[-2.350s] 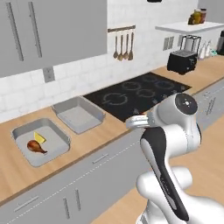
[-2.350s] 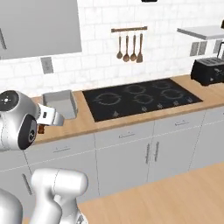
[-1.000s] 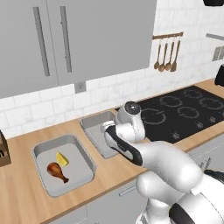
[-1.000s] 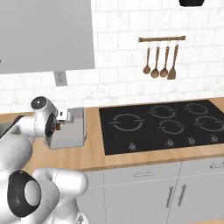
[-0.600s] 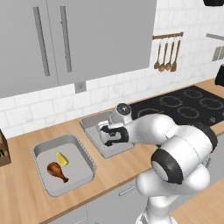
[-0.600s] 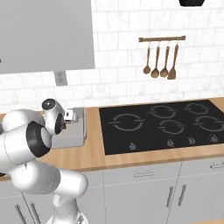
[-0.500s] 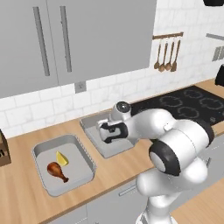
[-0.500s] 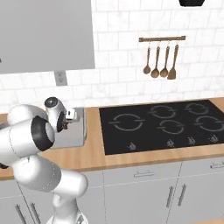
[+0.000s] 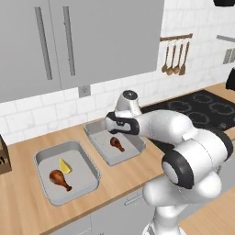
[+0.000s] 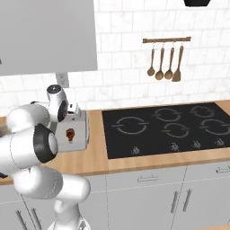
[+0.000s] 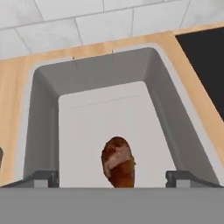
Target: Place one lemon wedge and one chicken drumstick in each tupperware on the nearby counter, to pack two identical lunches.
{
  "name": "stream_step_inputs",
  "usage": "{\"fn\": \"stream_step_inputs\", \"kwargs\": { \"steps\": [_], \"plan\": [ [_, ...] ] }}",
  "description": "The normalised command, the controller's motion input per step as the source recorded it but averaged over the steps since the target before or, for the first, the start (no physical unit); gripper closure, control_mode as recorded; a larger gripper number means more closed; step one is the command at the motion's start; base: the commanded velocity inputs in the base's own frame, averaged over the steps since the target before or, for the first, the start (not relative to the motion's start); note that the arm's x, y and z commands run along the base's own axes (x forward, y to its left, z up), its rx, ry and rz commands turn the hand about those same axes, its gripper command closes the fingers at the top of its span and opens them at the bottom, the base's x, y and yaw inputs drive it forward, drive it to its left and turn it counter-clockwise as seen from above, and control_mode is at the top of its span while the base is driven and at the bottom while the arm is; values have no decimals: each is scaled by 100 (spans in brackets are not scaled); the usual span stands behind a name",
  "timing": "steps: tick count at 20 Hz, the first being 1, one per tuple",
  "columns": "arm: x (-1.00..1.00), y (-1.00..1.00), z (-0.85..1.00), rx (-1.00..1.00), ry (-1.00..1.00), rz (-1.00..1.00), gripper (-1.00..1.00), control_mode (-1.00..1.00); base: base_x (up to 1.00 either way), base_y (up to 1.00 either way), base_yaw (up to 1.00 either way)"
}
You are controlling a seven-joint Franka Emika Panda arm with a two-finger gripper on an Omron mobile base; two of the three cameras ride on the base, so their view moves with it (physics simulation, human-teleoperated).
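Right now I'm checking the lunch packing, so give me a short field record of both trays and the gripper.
left tupperware: holds one chicken drumstick and one lemon wedge
right tupperware: holds one drumstick, no lemon wedge visible
gripper: open, above the right tupperware, drumstick lying below it
surface: wooden counter, cooktop to the right
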Motion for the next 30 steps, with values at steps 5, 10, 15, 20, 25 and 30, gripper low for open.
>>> {"fn": "stream_step_inputs", "kwargs": {
  "steps": [5,10,15,20,25,30],
  "plan": [
    [-100,-1,54,3,-8,0,-100,-100,0,0,0],
    [-100,-5,65,4,-20,0,-100,-100,0,0,0],
    [-100,-2,74,3,-9,0,-100,-100,0,0,0],
    [-40,-1,20,0,-1,0,-100,100,-60,-13,0],
    [0,0,0,0,0,0,-100,100,-100,-33,1],
    [0,0,0,0,0,0,-100,100,-87,-7,51]
  ]
}}
